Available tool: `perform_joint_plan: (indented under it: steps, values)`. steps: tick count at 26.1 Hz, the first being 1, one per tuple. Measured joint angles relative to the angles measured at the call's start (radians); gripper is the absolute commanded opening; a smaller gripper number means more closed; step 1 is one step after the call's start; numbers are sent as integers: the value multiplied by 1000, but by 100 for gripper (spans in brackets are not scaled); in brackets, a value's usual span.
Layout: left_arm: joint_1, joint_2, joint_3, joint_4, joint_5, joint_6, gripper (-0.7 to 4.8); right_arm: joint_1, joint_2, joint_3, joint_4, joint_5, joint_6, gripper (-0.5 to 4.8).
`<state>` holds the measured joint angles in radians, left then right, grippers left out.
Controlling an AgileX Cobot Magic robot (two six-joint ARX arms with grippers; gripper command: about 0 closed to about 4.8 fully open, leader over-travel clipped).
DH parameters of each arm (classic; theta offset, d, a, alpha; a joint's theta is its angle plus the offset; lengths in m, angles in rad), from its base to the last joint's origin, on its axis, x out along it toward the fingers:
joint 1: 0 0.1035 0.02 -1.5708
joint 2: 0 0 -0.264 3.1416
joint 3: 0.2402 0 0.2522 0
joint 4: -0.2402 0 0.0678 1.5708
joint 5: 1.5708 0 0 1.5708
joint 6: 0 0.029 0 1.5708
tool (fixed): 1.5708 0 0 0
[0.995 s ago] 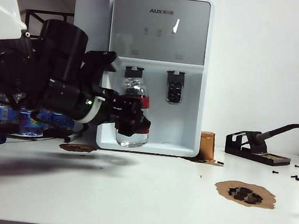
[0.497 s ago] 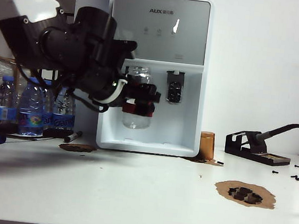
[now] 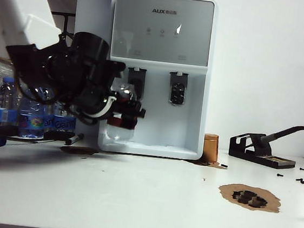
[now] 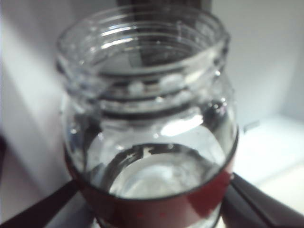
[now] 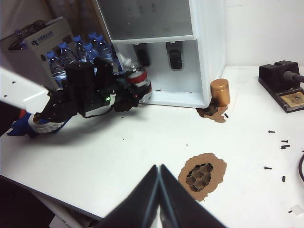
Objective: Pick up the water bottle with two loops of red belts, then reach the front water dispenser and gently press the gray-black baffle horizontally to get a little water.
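Here the water bottle (image 3: 121, 111) hangs in the left gripper (image 3: 125, 114), lifted off the table (image 3: 148, 201) at the left front edge of the water dispenser (image 3: 157, 74), its open mouth near the baffle (image 3: 136, 83). The jaws are clamped on the bottle's red-banded body; in the left wrist view the dark fingers (image 4: 259, 202) flank the bottle (image 4: 149, 123) at a red band. The bottle has no cap, and whether any water lies in it cannot be told through the blurred glass. A row of blue-capped plastic bottles (image 3: 11, 107) stands behind the arm, holding clear liquid. A copper-coloured cylinder (image 3: 210, 148) stands by the dispenser's right corner.

The arm hides most of the bottle in the exterior view, so contact with the baffle cannot be judged. The dispenser's top is cut off by the frame.

The right gripper (image 5: 159, 187) hovers over the near table edge, its fingers pressed together with nothing between them.

Compared with a second ago, the bottle has shifted leftward and sits tilted and lower than half a second ago, and the left arm has drawn back, uncovering the left tap.
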<state>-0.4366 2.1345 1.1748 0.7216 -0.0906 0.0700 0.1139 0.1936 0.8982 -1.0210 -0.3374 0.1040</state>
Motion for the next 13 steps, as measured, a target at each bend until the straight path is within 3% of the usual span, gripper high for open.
perform_joint_plan:
  steps: [13]
  values:
    - [0,16,73,-37,4,0,-5,0,0,0,0,0,0,-2]
